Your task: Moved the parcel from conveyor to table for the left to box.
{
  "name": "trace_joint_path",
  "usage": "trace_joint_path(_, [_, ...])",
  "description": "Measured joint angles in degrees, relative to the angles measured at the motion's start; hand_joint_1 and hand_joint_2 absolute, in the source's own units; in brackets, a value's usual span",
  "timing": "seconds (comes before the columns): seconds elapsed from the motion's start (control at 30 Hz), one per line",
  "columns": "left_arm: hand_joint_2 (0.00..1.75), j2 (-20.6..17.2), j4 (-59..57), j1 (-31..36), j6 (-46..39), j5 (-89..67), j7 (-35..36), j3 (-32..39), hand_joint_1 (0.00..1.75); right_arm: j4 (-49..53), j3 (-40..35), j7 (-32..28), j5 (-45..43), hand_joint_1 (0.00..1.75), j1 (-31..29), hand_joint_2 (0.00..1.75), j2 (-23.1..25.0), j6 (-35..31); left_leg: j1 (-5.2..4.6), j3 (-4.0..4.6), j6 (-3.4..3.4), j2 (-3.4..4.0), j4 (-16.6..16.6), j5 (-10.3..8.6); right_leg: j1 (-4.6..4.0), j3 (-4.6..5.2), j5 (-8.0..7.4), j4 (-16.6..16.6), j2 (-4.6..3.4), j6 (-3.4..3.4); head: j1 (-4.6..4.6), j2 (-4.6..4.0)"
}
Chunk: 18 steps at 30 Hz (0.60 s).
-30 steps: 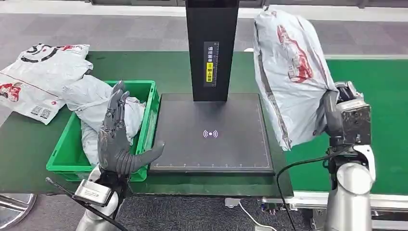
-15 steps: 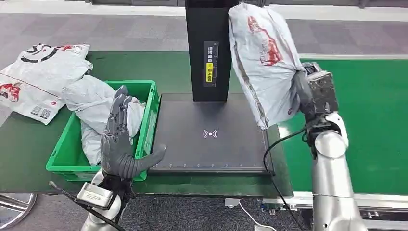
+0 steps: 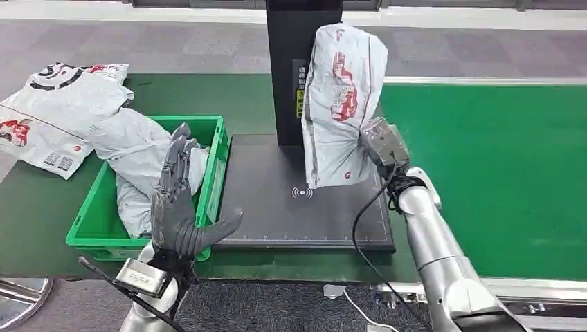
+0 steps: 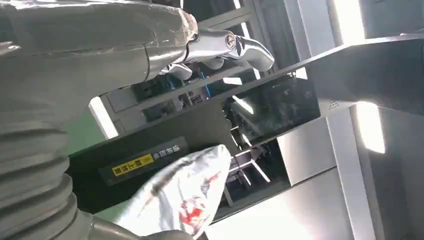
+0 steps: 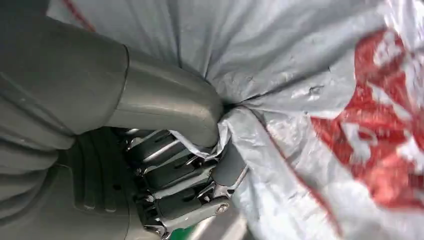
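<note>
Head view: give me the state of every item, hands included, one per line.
Grey plastic parcel with red print: held upright in the air above the black scanner platform.
Right hand: grips the parcel.
Left hand: holds nothing, fingers spread.
Green plastic crate: contains grey bagged parcels.
White printed mailers: lying flat beside the crate.

We see our right hand (image 3: 377, 142) holding the parcel (image 3: 339, 104) up over the dark flat pad (image 3: 304, 207). At twelve o'clock the tall black post (image 3: 287, 69) blocks the way. At nine o'clock our open left hand (image 3: 176, 207) and the green bin (image 3: 90, 232) of bags stand close. The pad's bare top at six o'clock leaves room.
</note>
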State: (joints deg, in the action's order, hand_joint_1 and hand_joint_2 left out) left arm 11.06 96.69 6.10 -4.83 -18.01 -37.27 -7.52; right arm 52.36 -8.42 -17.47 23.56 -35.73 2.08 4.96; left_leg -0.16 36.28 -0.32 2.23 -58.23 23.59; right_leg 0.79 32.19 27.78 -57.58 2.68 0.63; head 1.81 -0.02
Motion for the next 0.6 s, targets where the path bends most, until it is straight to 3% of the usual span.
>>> trace_joint_path(0.13, [1.75, 0.0, -2.2, 0.7, 0.0, 0.5, -0.5, 0.0, 0.0, -13.3, -4.7, -1.6, 0.1, 1.75, -2.4, 1.75, 3.1, -0.7, 0.03, 0.0, -0.05, -0.05, 0.0, -0.05, -0.01, 0.04, 0.0, 0.0, 0.06, -0.02, 0.0, 0.02])
trace_joint_path(0.53, [1.75, 0.0, -4.4, 3.0, 0.1, 1.3, -0.2, -1.2, 0.0, -23.7, -10.7, 0.6, 0.8, 1.75, -3.1, 1.75, 8.5, 2.1, 0.13, 0.0, -0.09, 0.03, 0.0, -0.06, -0.11, 0.12, -0.01, 0.0, -0.04, -0.07, 0.0, 0.02])
trace_joint_path(0.57, [1.75, 0.0, -4.8, 3.3, 0.1, 1.4, -0.2, -1.6, 0.0, -24.7, -11.3, 0.8, 0.4, 0.0, -2.7, 1.75, 9.2, 2.7, 0.14, 0.0, -0.09, 0.03, 0.0, -0.06, -0.12, 0.11, 0.0, 0.0, -0.04, -0.07, 0.0, 0.02])
trace_joint_path(0.6, [1.75, 0.0, -5.1, 3.5, 0.1, 1.5, -0.2, -1.9, 0.0, -25.3, -11.8, 0.9, 0.2, 0.0, -2.2, 1.75, 9.7, 3.0, 0.14, 0.01, -0.09, 0.03, 0.0, -0.05, -0.12, 0.11, 0.0, 0.0, -0.03, -0.08, 0.0, 0.02])
